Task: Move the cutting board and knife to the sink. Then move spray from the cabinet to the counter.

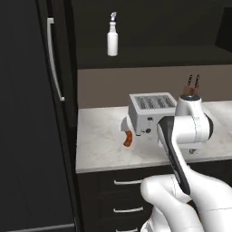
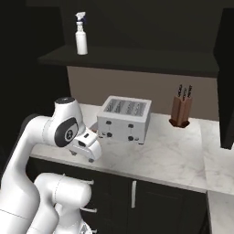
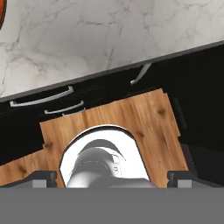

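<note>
The knife [image 1: 127, 136] lies on the counter [image 1: 99, 140] just left of the toaster, orange-red handle toward the front edge, pale blade toward the toaster. An orange edge [image 3: 1, 13] sits in the hand view's top left corner. The white spray [image 1: 112, 38] stands upright on the dark shelf of the cabinet [image 1: 27, 113]; the spray [image 2: 81, 39] is also at the upper left of the right base view. My gripper [image 3: 113, 178] hangs open and empty over the counter's front edge, pointing down, right of the knife. The cutting board and the sink are out of view.
A silver toaster [image 1: 149, 111] stands mid-counter. A wooden block with black-handled knives [image 2: 181, 109] is at the back right. The cabinet's long silver handle [image 1: 54, 59] runs to the left. Dark drawers [image 3: 43, 100] and wooden floor [image 3: 148, 118] lie below my hand.
</note>
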